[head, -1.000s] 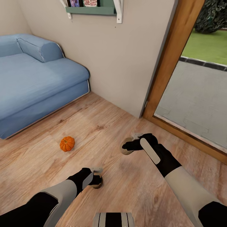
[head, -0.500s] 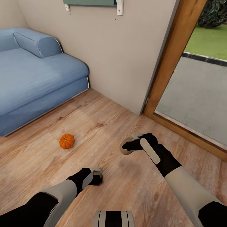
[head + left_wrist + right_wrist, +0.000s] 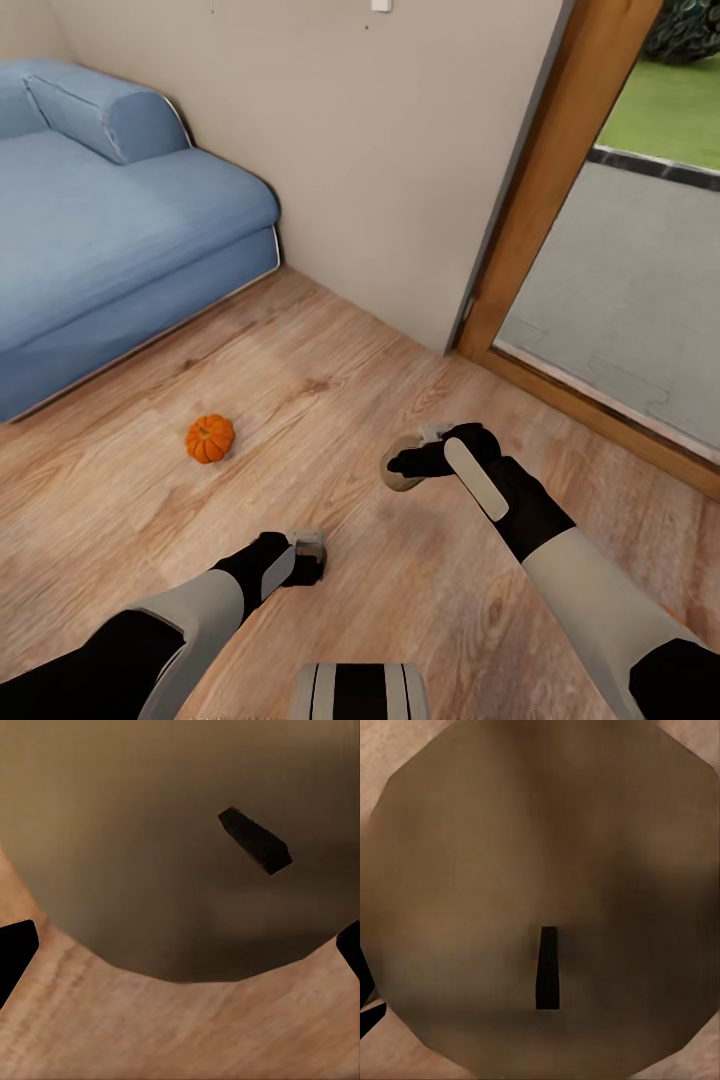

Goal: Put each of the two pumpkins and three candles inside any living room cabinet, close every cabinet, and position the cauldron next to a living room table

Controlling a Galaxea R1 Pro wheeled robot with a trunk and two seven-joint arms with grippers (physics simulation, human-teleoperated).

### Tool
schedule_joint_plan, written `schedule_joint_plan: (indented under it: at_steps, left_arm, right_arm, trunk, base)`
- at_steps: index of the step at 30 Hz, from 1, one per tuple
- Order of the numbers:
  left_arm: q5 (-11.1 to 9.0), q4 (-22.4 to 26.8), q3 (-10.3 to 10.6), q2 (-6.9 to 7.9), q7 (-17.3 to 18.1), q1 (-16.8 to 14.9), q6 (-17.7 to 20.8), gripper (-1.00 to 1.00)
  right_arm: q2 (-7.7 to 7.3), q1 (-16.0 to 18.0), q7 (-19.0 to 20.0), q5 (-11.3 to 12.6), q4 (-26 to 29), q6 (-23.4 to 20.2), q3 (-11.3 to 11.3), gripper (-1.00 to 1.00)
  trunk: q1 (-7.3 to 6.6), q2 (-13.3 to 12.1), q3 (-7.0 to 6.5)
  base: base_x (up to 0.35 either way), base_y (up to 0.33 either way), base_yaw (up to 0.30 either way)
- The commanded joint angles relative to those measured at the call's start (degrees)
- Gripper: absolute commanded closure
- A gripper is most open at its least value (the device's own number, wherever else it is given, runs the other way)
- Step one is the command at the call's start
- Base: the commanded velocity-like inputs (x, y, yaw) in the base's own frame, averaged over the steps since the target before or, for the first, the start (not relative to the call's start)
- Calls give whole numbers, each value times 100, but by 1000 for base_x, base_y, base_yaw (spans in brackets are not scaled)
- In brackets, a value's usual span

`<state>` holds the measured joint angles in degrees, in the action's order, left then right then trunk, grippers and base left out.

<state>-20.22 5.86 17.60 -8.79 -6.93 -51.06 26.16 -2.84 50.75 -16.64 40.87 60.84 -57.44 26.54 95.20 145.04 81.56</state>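
Observation:
One small orange pumpkin (image 3: 210,438) lies on the wooden floor, ahead of my left arm and well apart from both grippers. My right gripper (image 3: 405,467) is shut on a tan candle (image 3: 398,472), held just above the floor. The right wrist view looks straight down at that candle's top (image 3: 540,870) and its dark wick (image 3: 547,979). My left gripper (image 3: 306,566) is low over the floor and shut on another candle, whose top (image 3: 172,847) and wick (image 3: 255,840) sit between the black fingertips (image 3: 15,949). Cabinet, cauldron and table are out of view.
A blue sofa (image 3: 100,230) fills the left. A beige wall (image 3: 380,150) runs behind to a wooden door frame (image 3: 560,190), with glass and outdoor paving (image 3: 640,280) beyond it. Bare floor (image 3: 330,390) lies between the sofa and the door.
The whole view has shifted: the wall shelf has slid out at the top and the pumpkin sits slightly higher in the picture. Both arms keep the same pose and grip.

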Motion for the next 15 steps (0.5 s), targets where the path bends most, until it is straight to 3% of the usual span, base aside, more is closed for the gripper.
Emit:
schedule_joint_plan:
  at_steps: [1, 15]
  left_arm:
    - [-61, 12, 39, 0, -37, 0, 29, -100]
    - [-61, 12, 35, 0, -37, 0, 29, -100]
  right_arm:
    - [-6, 5, -58, 62, 7, -4, 17, 100]
    - [-6, 5, -58, 62, 7, -4, 17, 100]
  trunk:
    - [1, 3, 27]
    - [4, 5, 49]
  base:
    - [0, 0, 0]
    - [1, 0, 0]
